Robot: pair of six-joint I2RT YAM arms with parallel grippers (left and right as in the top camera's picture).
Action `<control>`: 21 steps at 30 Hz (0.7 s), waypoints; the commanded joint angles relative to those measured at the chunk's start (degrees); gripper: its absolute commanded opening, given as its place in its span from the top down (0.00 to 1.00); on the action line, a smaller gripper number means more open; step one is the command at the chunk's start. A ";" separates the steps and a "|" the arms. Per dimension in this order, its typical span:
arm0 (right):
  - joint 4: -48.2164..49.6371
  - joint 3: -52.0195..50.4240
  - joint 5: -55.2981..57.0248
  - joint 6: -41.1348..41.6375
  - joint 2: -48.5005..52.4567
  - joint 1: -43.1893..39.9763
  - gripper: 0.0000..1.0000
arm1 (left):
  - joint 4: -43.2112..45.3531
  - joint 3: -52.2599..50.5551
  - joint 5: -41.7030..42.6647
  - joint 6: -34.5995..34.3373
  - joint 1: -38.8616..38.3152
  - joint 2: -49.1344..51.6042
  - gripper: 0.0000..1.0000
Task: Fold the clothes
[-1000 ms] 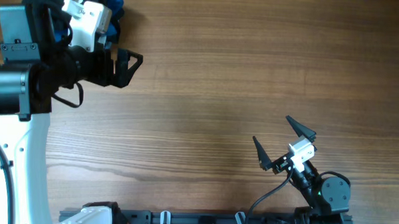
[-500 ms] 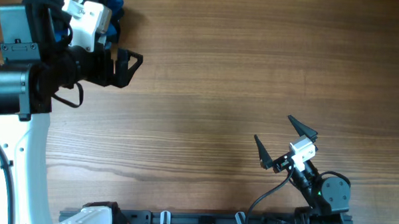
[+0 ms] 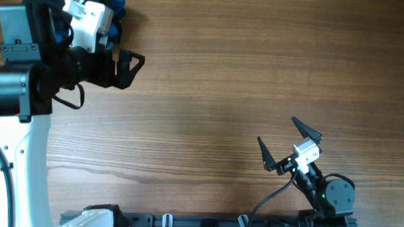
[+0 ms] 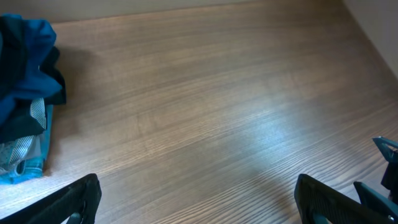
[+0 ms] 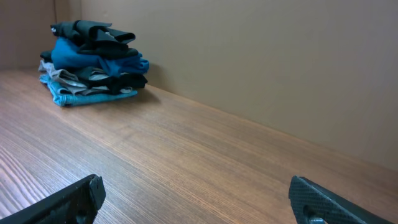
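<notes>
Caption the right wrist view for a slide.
Right pincer open above the wooden table, facing a clothes pile topped with black fabric, against the wall.

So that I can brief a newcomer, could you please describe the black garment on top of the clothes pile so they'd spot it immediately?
Follow the brown wooden table to its corner by the beige wall, where a heap of crumpled clothes sits. The soft black garment is the topmost layer, resting on bright blue fabric, above the pale blue piece at the bottom.
</notes>
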 commanded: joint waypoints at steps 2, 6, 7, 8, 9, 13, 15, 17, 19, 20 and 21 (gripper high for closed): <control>0.17 -0.07 0.79 -0.76 -0.76 0.35 0.00 | -0.28 -1.18 -2.08 1.33 -0.44 -2.05 0.00; 0.17 -0.07 0.81 -0.76 -0.76 0.35 0.00 | 12.50 -10.58 -4.92 -2.34 -1.25 -8.68 0.00; 0.17 -0.07 0.81 -0.74 -0.76 0.35 0.00 | 17.53 -15.04 -5.46 -3.74 -1.27 -11.47 0.00; 0.17 -0.07 0.81 -0.74 -0.76 0.35 0.01 | 20.65 -18.34 -5.49 -4.44 -1.27 -13.55 0.00; 0.17 -0.07 0.81 -0.74 -0.76 0.35 0.00 | 25.29 -23.52 -5.88 -5.68 -1.09 -16.83 0.00; 0.17 -0.07 0.81 -0.76 -0.76 0.35 0.00 | 38.51 -39.65 -5.95 -7.52 -0.22 -28.28 0.00; 0.15 -0.07 0.81 -0.74 -0.76 0.35 0.00 | 42.66 -46.16 -6.69 -9.51 0.55 -34.18 0.00; 0.15 -0.07 0.79 -0.76 -0.76 0.35 0.00 | 44.94 -51.56 -7.76 -11.39 1.53 -40.02 0.00; 0.17 -0.07 0.81 -0.76 -0.76 0.35 0.00 | 46.23 -55.78 -9.42 -12.79 2.47 -45.79 0.00; 0.15 -0.07 0.81 -0.76 -0.76 0.35 0.00 | 46.82 -59.12 -10.60 -12.79 3.32 -51.21 0.00; 0.15 -0.07 0.79 -0.76 -0.76 0.35 0.00 | 46.84 -60.61 -11.15 -12.79 3.74 -53.81 0.00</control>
